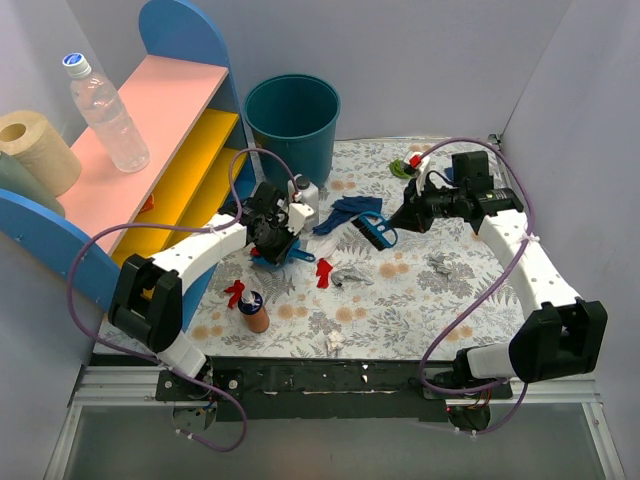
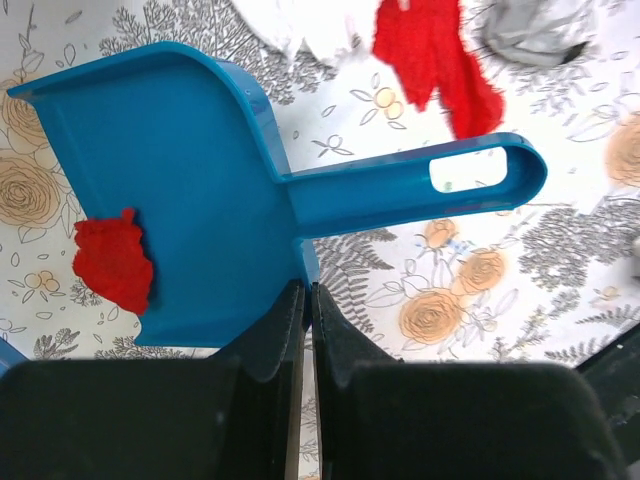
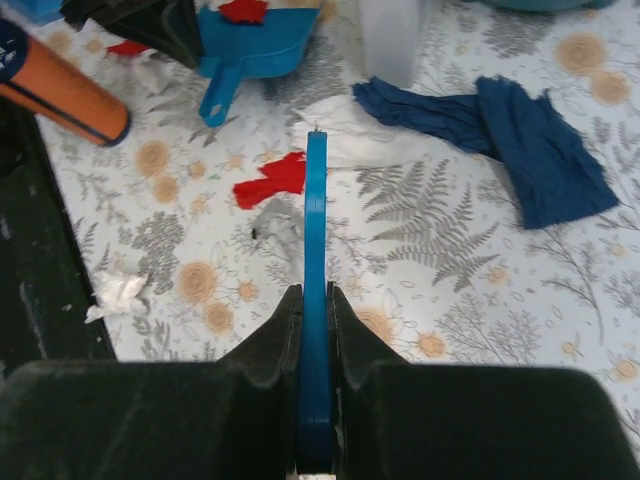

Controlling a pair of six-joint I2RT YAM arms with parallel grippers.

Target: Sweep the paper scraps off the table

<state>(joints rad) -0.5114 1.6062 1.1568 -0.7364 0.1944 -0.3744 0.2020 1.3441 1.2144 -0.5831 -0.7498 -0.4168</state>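
Mostly undone, judging by the spread. Seeing paper scraps [image 1: 322, 272] lying loose across the counter [image 1: 400, 305]: a red one and a silver-grey wad [image 1: 352, 275] mid-counter, dark blue wad [image 1: 350, 208] at 12 o'clock from those, white wad [image 1: 335, 342] at 6 o'clock by the near edge, more at 3 and 9 o'clock. Counting only one red wad [image 2: 110, 262] collected, sitting at the dustpan [image 2: 180, 180] mouth, partly over the lip. Pinching the dustpan's back wall with the left gripper [image 2: 308, 300], jaws nearly together on it. Clamping the hand brush [image 3: 316, 220] handle edge-on in the right gripper [image 3: 317, 300], hovering at 3 o'clock of the pan. Expecting the rest: brushing wads into the pan, then tipping into the teal bin [image 1: 292, 120] at 11 o'clock.
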